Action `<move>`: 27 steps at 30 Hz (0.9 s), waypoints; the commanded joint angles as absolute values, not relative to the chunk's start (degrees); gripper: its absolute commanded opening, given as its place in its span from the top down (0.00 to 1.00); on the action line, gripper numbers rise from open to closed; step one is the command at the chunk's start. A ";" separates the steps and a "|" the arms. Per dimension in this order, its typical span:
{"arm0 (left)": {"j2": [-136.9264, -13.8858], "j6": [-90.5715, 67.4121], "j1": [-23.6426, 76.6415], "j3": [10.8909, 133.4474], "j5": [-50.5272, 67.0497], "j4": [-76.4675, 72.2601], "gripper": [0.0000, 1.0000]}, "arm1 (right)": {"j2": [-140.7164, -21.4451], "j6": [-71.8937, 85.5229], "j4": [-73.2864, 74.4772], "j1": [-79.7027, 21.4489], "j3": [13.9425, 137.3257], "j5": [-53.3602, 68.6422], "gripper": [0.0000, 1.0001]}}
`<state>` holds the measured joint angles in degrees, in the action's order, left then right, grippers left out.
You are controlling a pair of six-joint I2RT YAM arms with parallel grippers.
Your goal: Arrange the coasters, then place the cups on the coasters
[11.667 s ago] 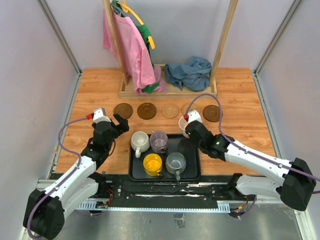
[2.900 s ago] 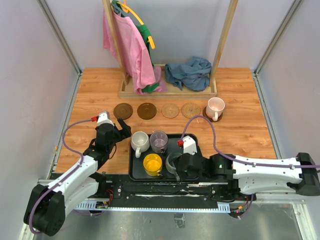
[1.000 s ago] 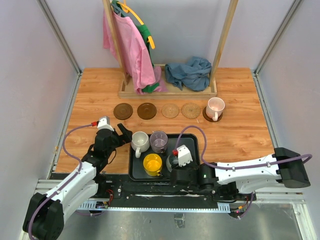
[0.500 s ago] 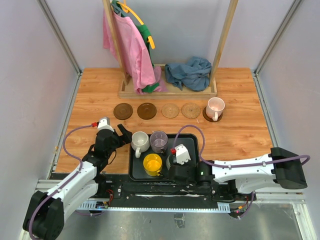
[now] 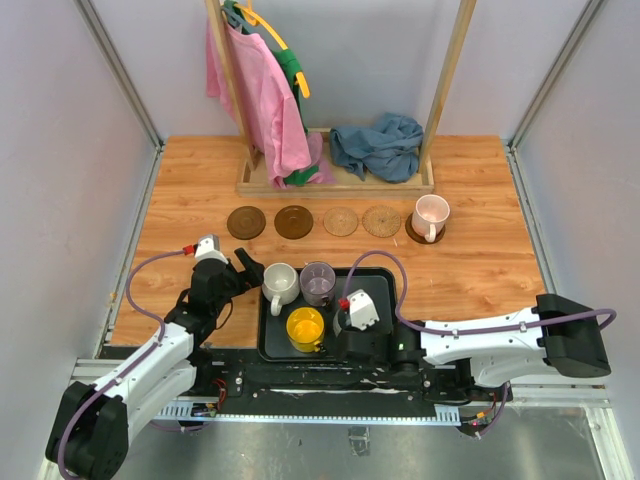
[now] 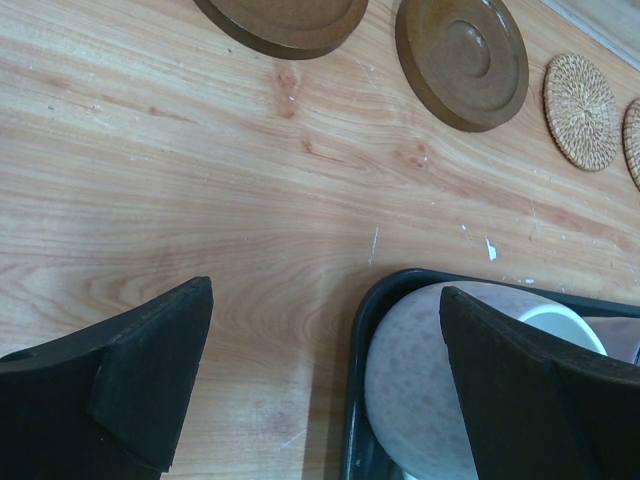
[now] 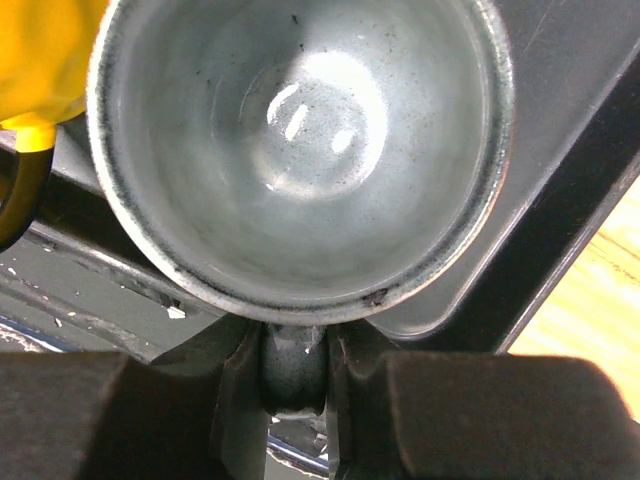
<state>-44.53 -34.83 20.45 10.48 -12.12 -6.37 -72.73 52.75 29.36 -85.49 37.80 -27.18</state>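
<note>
The coasters (image 5: pixel 293 221) lie rowed across the frame's middle, the rightmost bearing the pink cup (image 5: pixel 431 214), while four cups (image 5: pixel 305 325) wait in the lower-centre tray (image 5: pixel 385 285), the right pincer (image 7: pixel 293 375) pinching the grey cup (image 7: pixel 300 150) by its handle, the left pincer (image 6: pixel 320 330) gaping wide.

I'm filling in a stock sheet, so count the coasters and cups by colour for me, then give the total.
Dark brown coasters: 3
Light tan coasters: 2
Cream-white cup: 1
Pale purple cup: 1
Yellow cup: 1
Pink cup: 1
Grey cup: 1
Total: 10
</note>
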 commanded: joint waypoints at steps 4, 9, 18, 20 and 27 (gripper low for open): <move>-44.74 -35.13 20.81 9.91 -12.13 -7.73 0.00 | -72.86 52.43 30.80 -84.57 39.38 -27.82 0.99; -44.80 -35.13 20.79 9.83 -12.04 -7.74 0.00 | -72.84 52.65 33.40 -84.62 41.18 -29.92 0.99; -44.87 -34.89 20.74 10.46 -12.46 -7.77 0.00 | -66.42 53.39 36.67 -84.42 42.38 -39.90 0.99; -45.02 -34.89 20.79 10.54 -12.57 -8.05 0.00 | -64.37 53.61 37.29 -83.69 42.33 -42.98 0.99; -47.53 -34.81 20.74 11.03 -12.20 -10.25 0.00 | -58.76 41.99 31.80 -70.58 43.29 -45.33 0.99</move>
<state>-46.00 -34.96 20.45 10.48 -12.19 -7.73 -61.60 50.78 36.29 -78.48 39.92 -38.04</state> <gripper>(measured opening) 0.994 0.221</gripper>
